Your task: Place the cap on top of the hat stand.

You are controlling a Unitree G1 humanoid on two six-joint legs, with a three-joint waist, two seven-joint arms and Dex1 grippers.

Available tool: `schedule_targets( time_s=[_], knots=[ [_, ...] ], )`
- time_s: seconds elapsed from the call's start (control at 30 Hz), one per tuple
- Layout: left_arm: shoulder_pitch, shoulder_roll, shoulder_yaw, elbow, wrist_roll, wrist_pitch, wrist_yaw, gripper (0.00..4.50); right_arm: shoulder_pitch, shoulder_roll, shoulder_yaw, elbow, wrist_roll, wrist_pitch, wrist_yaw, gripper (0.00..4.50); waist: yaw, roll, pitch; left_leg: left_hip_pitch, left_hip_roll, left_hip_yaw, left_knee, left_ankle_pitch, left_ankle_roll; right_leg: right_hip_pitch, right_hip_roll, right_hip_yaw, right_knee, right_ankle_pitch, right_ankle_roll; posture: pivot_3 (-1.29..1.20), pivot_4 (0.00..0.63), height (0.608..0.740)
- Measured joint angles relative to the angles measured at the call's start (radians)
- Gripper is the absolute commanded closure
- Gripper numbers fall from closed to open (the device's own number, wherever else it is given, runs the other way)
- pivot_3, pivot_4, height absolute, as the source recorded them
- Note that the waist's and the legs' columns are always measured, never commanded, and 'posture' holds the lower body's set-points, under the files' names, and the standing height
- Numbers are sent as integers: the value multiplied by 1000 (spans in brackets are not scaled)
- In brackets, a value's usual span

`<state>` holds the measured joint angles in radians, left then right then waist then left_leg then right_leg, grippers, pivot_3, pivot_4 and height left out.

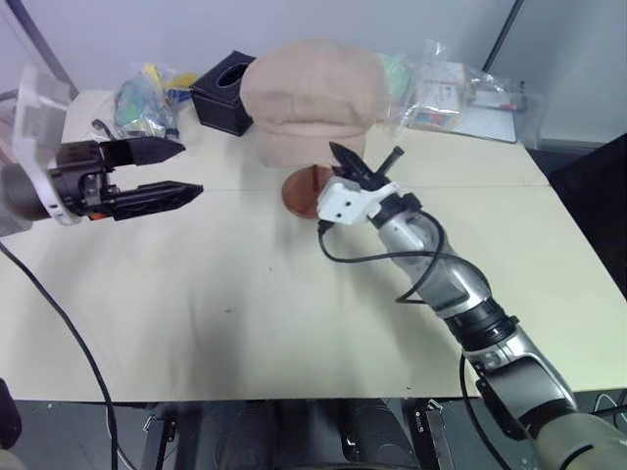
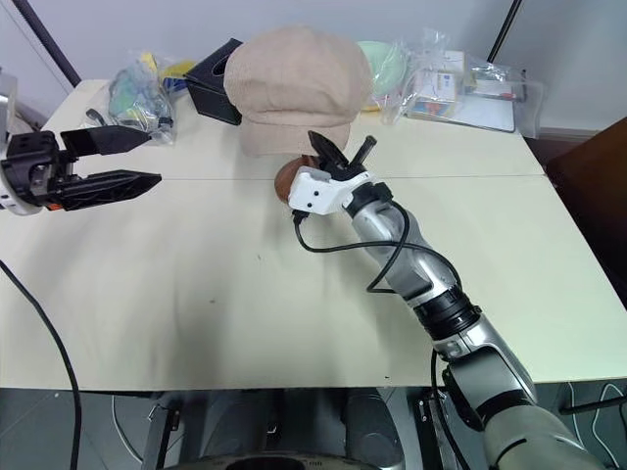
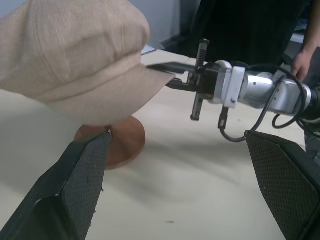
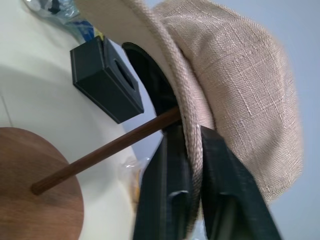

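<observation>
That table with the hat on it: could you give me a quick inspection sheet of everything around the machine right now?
Surface: pale table, one seam across it.
Job's things: cap sits on top of the hat stand; only the stand's round base and thin rod show below it.
Clutter: black box, plastic bags and packets along the far edge.
Grippers: right pincer shut on the cap's brim; left pincer open, off to the side, holding nothing.
Cables: black cable loops from the right wrist; another hangs by the left arm.
Surroundings: a person's hand beyond the table.
</observation>
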<state>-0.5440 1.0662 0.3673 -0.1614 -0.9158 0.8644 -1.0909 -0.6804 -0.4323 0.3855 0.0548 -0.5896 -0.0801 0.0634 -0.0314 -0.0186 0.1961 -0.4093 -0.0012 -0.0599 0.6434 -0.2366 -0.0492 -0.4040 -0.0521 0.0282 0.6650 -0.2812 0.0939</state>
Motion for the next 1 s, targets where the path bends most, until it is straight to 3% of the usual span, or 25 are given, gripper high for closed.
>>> schedule_targets(
  time_s=[0.23, 0.53, 0.67, 0.77, 0.97, 1.0],
  knots=[
    [1, -12, 2, 1, 1, -7, 12, 0, -63, -132, -55, 1, 33, -229, 61, 3955, -12, 0, 0, 0, 0, 0, 0, 0, 0, 0, 0, 0, 0, 0, 0, 0, 150, 740],
    [-9, -28, 2, 2, 2, -19, 25, 0, -81, -105, -47, 118, 59, -431, 90, 3955, -14, 0, 0, 0, 1, 0, -1, 0, 0, 0, 0, 0, 0, 0, 0, 0, 150, 740],
    [-10, -28, 2, 3, 2, -19, 26, 0, -86, -91, -48, 176, 46, -428, 89, 3955, -12, 0, 0, 0, 0, 0, -1, 0, 0, 0, 0, 1, 0, 0, 0, 0, 150, 740],
    [-12, -28, 2, 3, 2, -19, 29, 0, -90, -87, -56, 186, 46, -414, 95, 3220, -13, 0, 0, 0, 0, 0, -1, 0, 0, 0, 0, 0, 0, 0, 0, 0, 150, 740],
    [-27, -28, -2, 5, 3, -19, 30, 0, -41, -98, -78, 157, 47, -373, 128, 84, -10, 0, 0, 0, 0, 0, -1, 0, 0, 0, 0, 0, 0, 0, 0, 0, 150, 740],
    [-29, -29, -3, 7, 4, -19, 30, 0, -17, -107, -84, 136, 46, -362, 136, 30, -10, 0, 0, 0, 0, 0, -1, 0, 0, 0, 0, 0, 0, 0, 0, 0, 150, 740]
  ],
)
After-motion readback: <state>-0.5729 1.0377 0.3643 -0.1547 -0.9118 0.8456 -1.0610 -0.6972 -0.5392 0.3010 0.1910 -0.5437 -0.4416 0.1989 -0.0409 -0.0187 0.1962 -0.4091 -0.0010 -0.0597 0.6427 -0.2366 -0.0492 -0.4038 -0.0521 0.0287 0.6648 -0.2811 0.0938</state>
